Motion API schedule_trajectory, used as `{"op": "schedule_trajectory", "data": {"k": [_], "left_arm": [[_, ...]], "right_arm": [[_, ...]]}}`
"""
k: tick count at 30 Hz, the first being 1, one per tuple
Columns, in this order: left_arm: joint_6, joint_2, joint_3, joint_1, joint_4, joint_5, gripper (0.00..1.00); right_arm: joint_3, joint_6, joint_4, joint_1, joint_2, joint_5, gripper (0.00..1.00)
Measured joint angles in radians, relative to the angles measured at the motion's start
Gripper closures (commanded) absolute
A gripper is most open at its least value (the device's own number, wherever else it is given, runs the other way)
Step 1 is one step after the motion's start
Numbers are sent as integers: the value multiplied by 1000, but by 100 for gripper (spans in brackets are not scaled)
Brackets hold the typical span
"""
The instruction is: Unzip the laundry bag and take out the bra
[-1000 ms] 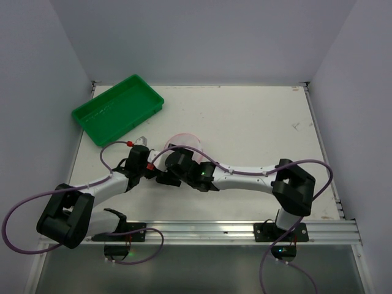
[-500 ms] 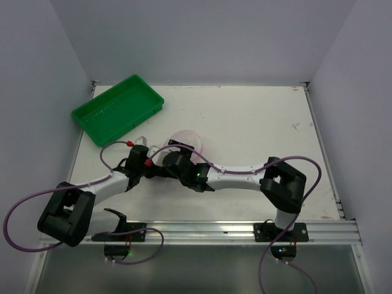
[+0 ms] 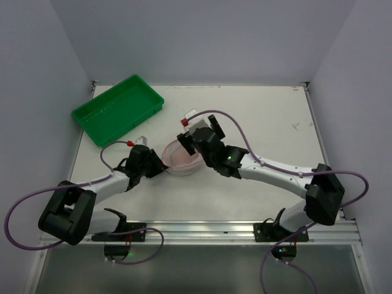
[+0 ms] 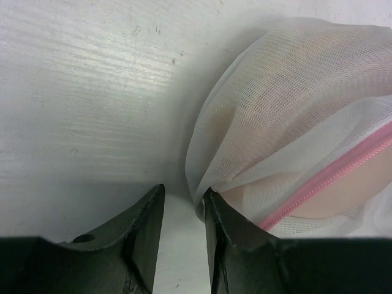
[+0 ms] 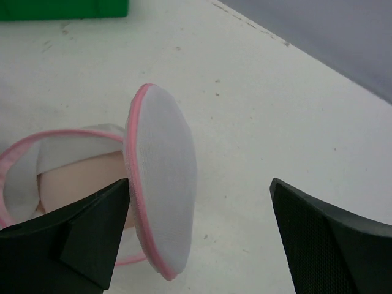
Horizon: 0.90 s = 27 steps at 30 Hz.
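Observation:
The laundry bag (image 3: 182,159) lies on the table, its pink zipper undone. In the right wrist view its round lid (image 5: 162,202) stands flipped up. The beige bra (image 5: 73,180) lies inside and also shows under the zipper line in the left wrist view (image 4: 334,196). My right gripper (image 3: 185,145) hovers just behind the bag, wide open (image 5: 199,184) and empty, with the lid standing between its fingers near the left one. My left gripper (image 3: 160,166) is at the bag's left edge. Its jaws (image 4: 184,191) stand a narrow gap apart, and the mesh (image 4: 275,104) touches the right fingertip.
A green tray (image 3: 116,109) stands at the back left, and its edge shows in the right wrist view (image 5: 61,7). Both arms' purple cables loop above the table. Walls close in the left, back and right sides.
My right arm has swung away from above the bag, back and to the right, uncovering it. The bag now lies open with its lid up. My left gripper has barely moved.

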Motion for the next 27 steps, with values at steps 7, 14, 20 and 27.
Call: {"op": "schedule_trajectory", "data": {"k": [7, 14, 20, 27], "left_arm": [[-6, -3, 1, 0, -1, 2, 56], [-16, -90, 30, 0, -150, -12, 21], [30, -206, 166, 0, -385, -78, 7], [145, -266, 437, 0, -540, -134, 8]], "right_arm": [[-161, 445, -190, -164, -272, 8, 2], [-345, 698, -332, -213, -416, -115, 2], [-343, 766, -340, -229, -438, -242, 4], [-282, 784, -223, -327, -334, -440, 12]]}}
